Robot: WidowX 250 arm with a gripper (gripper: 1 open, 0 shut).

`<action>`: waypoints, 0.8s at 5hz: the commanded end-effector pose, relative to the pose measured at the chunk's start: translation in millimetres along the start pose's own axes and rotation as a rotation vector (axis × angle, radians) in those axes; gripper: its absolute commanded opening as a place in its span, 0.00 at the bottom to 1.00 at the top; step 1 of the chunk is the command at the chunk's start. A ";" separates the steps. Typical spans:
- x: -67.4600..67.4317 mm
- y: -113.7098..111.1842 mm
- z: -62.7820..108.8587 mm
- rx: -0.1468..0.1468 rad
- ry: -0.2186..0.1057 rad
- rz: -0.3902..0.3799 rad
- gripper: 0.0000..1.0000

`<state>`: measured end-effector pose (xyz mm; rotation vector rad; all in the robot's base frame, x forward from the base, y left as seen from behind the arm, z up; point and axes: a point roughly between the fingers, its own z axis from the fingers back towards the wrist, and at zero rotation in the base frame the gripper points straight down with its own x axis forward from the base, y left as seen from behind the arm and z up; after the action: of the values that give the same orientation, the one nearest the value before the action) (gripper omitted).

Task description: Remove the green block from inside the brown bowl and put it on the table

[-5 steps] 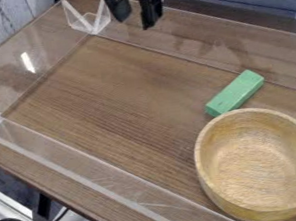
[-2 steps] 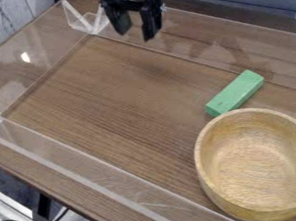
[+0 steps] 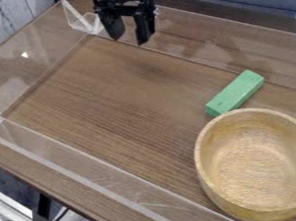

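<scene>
The green block, a small light-green bar, lies flat on the table, just beyond the rim of the brown bowl. The bowl sits at the front right and holds nothing that I can see. My gripper hangs over the table's far edge, well to the left of and beyond the block. Its two black fingers stand apart, open, with nothing between them.
Low clear acrylic walls run along the table's edges, with a clear corner piece just left of my gripper. A grey wall stands behind at the top left.
My gripper has drifted left along the far edge, staying open. Block and bowl have not moved.
</scene>
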<state>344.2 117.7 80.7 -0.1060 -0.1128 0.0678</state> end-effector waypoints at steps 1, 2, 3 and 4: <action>11.9 7.0 20.2 0.036 -0.066 -0.009 1.00; 13.1 8.6 16.4 0.043 -0.058 -0.014 1.00; 15.3 5.6 7.6 0.042 -0.039 -0.024 1.00; 15.4 -2.5 1.3 0.036 -0.025 -0.051 1.00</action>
<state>350.8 114.1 67.3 -0.0910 -0.0854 0.0299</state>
